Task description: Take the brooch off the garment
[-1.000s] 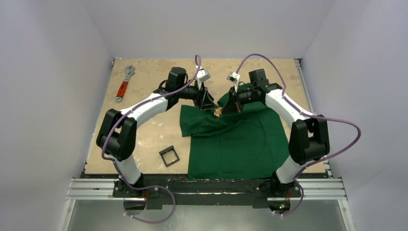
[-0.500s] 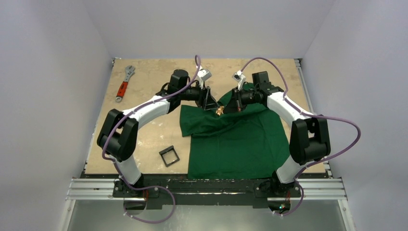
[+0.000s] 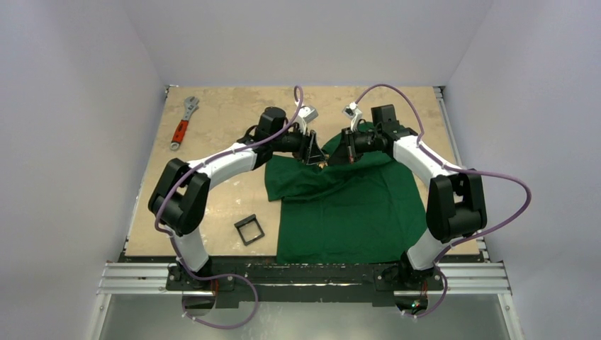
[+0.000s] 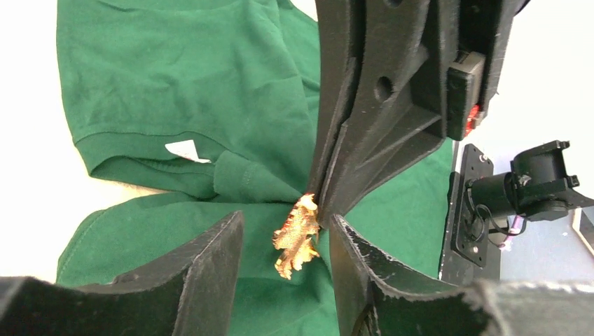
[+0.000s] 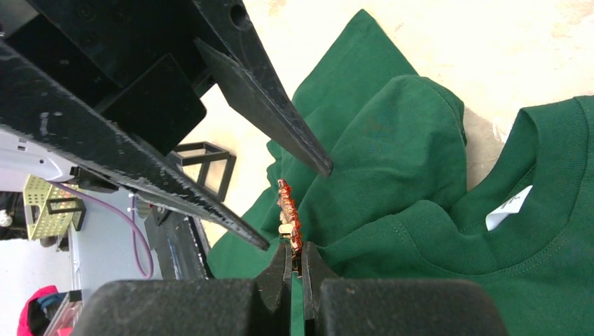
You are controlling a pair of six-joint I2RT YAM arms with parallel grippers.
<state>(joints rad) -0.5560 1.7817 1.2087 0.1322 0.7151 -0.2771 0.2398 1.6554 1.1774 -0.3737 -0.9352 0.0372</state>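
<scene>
The dark green garment lies spread on the table, bunched up at its far left. It also shows in the left wrist view and the right wrist view. The tiny orange-red brooch stands on edge above a raised fold of cloth. My right gripper is shut on one end of it. My left gripper is open, with one finger on each side of the brooch and not touching it. In the top view the brooch is almost hidden between the two grippers.
A red-handled wrench lies at the far left of the table. A small black square frame sits near the shirt's left edge and shows in the right wrist view. The collar's white label faces up.
My left arm has moved right, bringing its open fingers around the brooch. My right gripper has kept its hold on the brooch and shifted slightly.
</scene>
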